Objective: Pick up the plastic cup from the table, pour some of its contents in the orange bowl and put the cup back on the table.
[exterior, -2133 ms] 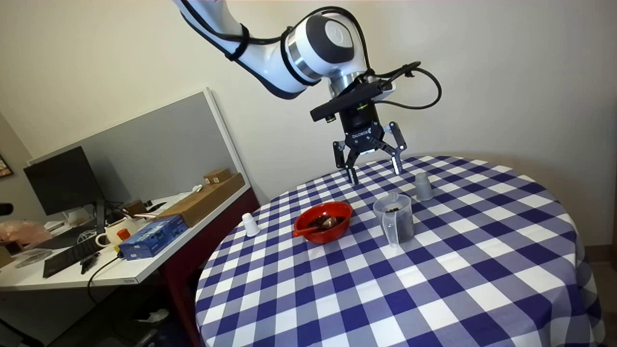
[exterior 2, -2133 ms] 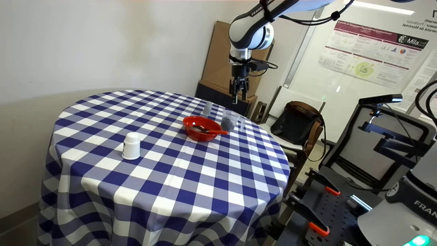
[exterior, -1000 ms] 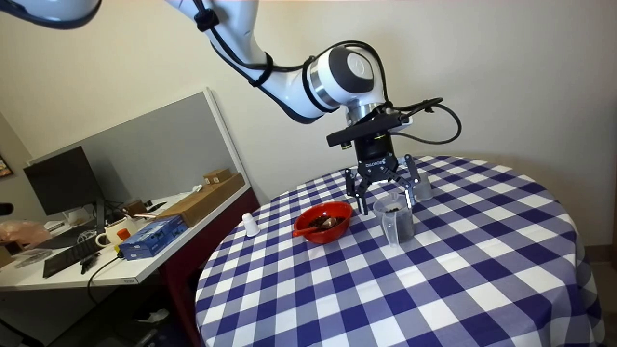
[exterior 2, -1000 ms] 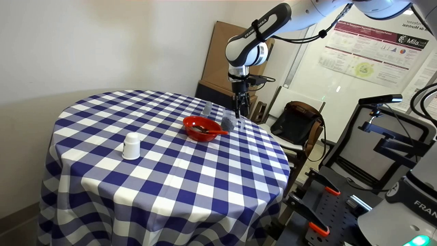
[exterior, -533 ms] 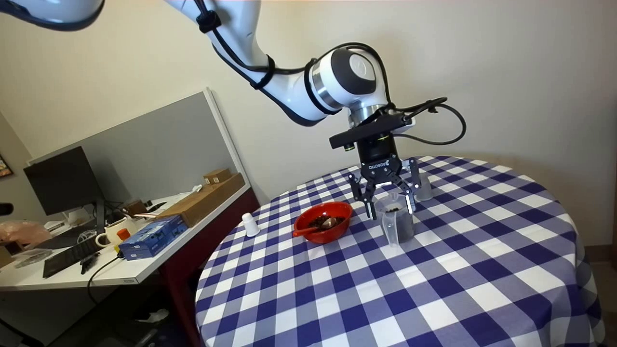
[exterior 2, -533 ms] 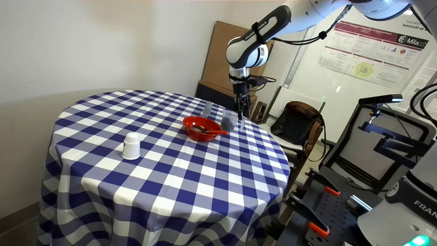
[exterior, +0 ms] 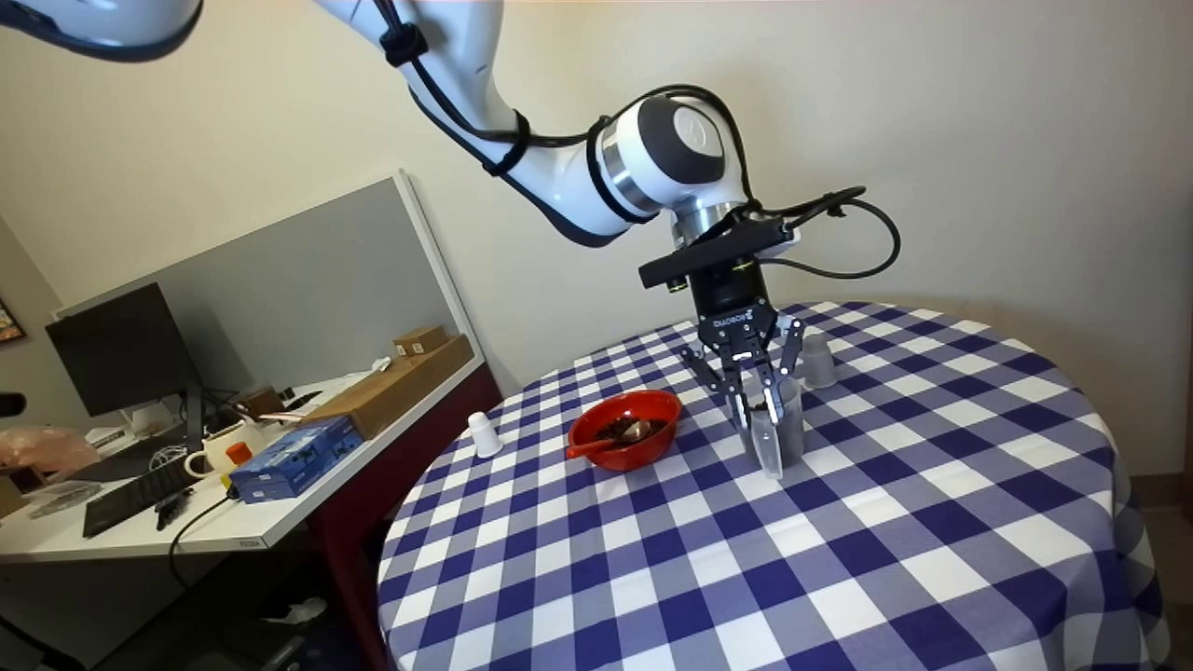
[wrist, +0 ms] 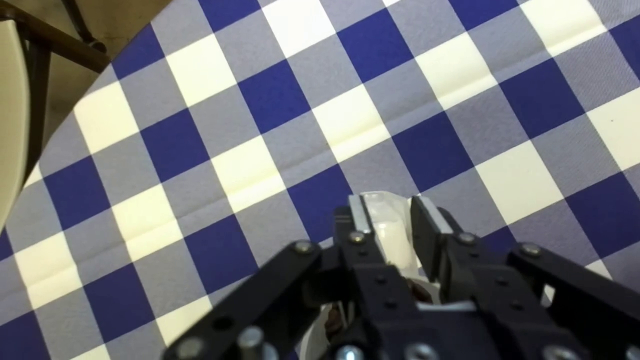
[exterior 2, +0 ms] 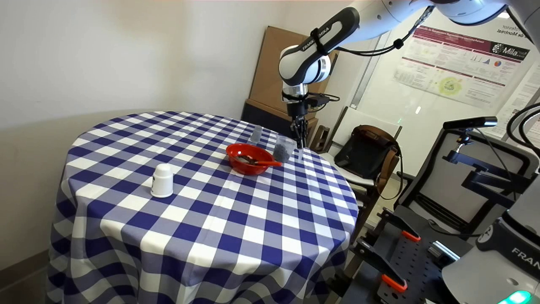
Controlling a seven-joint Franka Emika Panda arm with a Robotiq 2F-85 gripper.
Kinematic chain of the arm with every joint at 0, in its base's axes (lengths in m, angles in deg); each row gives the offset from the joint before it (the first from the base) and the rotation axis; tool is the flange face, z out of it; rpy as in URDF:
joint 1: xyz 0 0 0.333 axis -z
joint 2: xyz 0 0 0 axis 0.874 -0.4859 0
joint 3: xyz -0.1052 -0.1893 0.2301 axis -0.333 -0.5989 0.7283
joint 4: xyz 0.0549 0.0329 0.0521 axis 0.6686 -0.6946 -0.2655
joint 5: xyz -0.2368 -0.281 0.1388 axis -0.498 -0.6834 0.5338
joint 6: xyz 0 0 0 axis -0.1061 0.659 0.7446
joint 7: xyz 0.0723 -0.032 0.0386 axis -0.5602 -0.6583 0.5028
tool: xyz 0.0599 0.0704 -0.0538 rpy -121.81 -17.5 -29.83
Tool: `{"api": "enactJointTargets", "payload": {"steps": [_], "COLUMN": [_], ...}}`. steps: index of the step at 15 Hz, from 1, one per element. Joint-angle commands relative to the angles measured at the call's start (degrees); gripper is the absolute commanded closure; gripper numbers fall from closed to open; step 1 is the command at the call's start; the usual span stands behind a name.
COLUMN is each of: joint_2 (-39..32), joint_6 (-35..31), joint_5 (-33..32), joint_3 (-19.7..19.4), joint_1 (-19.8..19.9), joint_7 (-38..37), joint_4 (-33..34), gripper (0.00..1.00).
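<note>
The translucent grey plastic cup (exterior: 791,431) stands upright on the checked table (exterior: 652,582), dark contents inside. Its handle (wrist: 395,237) lies between my fingers in the wrist view, where the arm's own parts cover most of the cup. My gripper (exterior: 760,419) points down over the cup and is shut on that handle; the left finger (wrist: 361,215) lies against it, while contact on the right side is harder to make out. Beside the cup sits the orange bowl (exterior: 643,457), holding dark bits and a spoon with a red handle (exterior 2: 268,163).
A small grey cup-like object (exterior: 818,362) stands behind the plastic cup. A white one (exterior 2: 162,181) is on the bowl's far side from the gripper. A cluttered desk (exterior: 214,522) and a chair with a bag (exterior 2: 367,152) flank the table.
My gripper came down to the cup from above, then its fingers drew together around the handle in the last half second. The cup shifted slightly and its handle turned a little.
</note>
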Motion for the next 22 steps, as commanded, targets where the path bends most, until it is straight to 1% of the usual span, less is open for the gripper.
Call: {"api": "enactJointTargets", "payload": {"steps": [1,8,13,16,22], "joint_2": [-0.3,1.1,2.5,3.3,4.7], "joint_6": [-0.8,-1.0,-2.1,-2.1,-2.6], "joint_5": [-0.8,-0.7,-1.9,-4.2,-11.9], "joint_3": [-0.1,0.0,-0.3,-0.6,-1.2], "joint_1": [-0.2,-0.7,-2.1,-3.5,-7.4], "joint_7": [1.3,1.1,0.5,0.4,-0.4], "joint_4": [0.2,-0.2,-0.5,-0.9,-1.6], "gripper": [0.88,0.89,0.88,0.88,0.88]}}
